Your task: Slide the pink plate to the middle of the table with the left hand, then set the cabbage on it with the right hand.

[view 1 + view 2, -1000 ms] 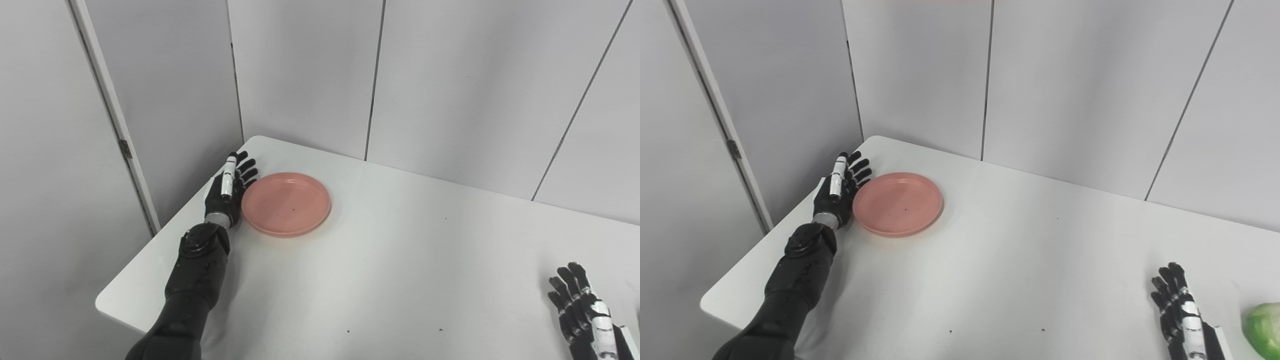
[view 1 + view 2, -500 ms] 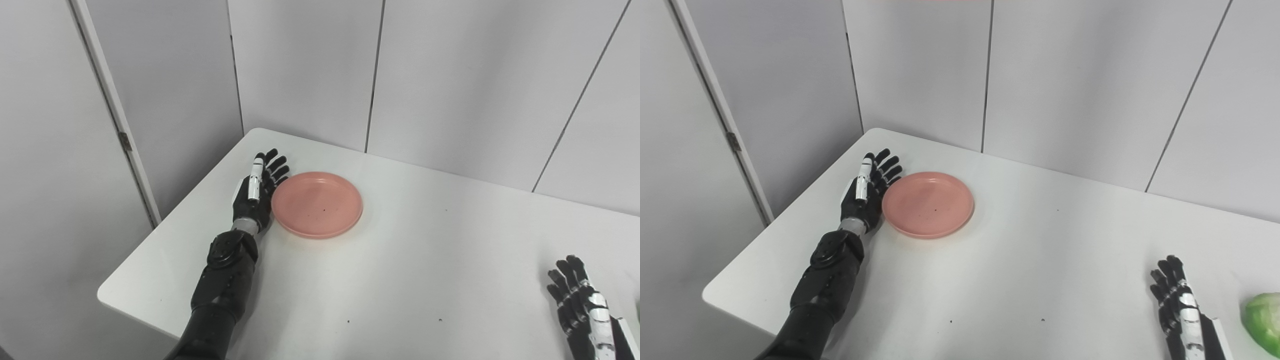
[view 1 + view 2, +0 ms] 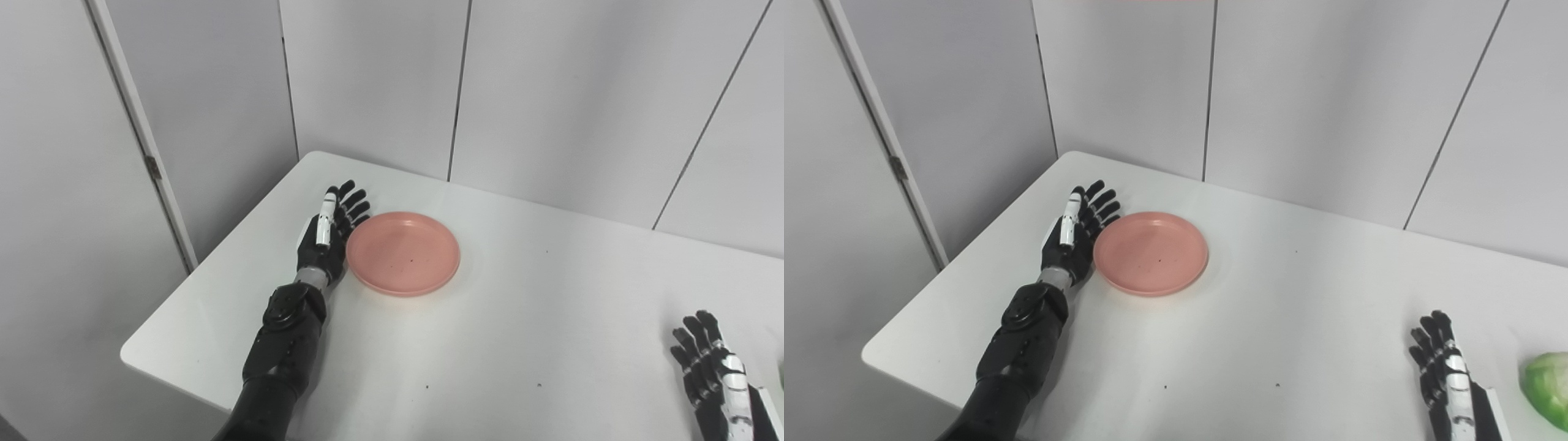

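1. My black left hand (image 3: 326,242) lay on edge on the white table (image 3: 490,367), fingers (image 3: 355,208) straight and spread apart, holding nothing. I kept it flat like a blade because a push needs a broad side, not a grasp.
2. That hand stood hard against the left rim of the round, shallow pink plastic plate (image 3: 404,252), touching it or as good as touching it, so that a move of my arm to the right would carry the plate along the tabletop.
3. The plate sat flat in the far left part of the table, left of the middle and empty. I judged the slide unfinished: the open centre of the table lay to its right.
4. My black-and-white right hand (image 3: 1448,373) waited at the near right edge, palm side on, fingers extended and slightly spread, gripping nothing. It was parked there so as to be close to its own job.
5. The pale green, round cabbage (image 3: 1545,387) rested on the table just right of that hand, apart from it and cut by the right eye view's edge.
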You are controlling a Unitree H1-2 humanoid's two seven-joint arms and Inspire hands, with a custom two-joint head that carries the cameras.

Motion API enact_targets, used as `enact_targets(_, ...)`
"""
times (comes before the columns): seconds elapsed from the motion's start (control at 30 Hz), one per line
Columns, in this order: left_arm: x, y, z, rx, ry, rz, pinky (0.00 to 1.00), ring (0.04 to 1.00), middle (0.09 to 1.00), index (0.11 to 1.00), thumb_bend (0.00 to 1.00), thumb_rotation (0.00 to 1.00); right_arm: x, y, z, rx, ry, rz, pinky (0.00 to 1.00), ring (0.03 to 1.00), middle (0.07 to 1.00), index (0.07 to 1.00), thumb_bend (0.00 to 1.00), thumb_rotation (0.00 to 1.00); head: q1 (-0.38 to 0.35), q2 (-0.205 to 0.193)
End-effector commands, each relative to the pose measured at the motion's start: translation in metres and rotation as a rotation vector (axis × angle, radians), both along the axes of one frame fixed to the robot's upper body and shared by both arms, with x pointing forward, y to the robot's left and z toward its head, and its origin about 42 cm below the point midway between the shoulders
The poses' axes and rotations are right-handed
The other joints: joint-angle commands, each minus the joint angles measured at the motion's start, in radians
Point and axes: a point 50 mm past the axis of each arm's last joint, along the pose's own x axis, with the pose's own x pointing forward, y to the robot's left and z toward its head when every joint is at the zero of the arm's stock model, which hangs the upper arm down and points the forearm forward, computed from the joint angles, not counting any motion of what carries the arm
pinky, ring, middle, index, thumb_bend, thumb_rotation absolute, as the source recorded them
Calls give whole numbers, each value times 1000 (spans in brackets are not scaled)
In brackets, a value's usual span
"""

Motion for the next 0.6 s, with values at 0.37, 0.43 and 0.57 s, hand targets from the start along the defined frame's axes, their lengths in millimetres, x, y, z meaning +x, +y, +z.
enact_targets(0.37, -2, -60, 6, -63, 11, -173, 886, 880, 878, 877, 389, 1000, -12, 20, 0, 18, 41, -9, 1000, 981, 982, 989, 412, 1000, -66, 15)
enact_targets(0.43, -2, -68, 8, -58, 14, -188, 883, 878, 879, 872, 387, 1000, -13, 21, 1, 14, 40, -13, 1000, 977, 979, 985, 411, 1000, -73, 18)
enact_targets(0.57, -3, -83, 9, -58, 13, -230, 900, 887, 888, 878, 386, 1000, -13, 24, 4, 5, 40, -17, 1000, 982, 984, 987, 400, 1000, -90, 24)
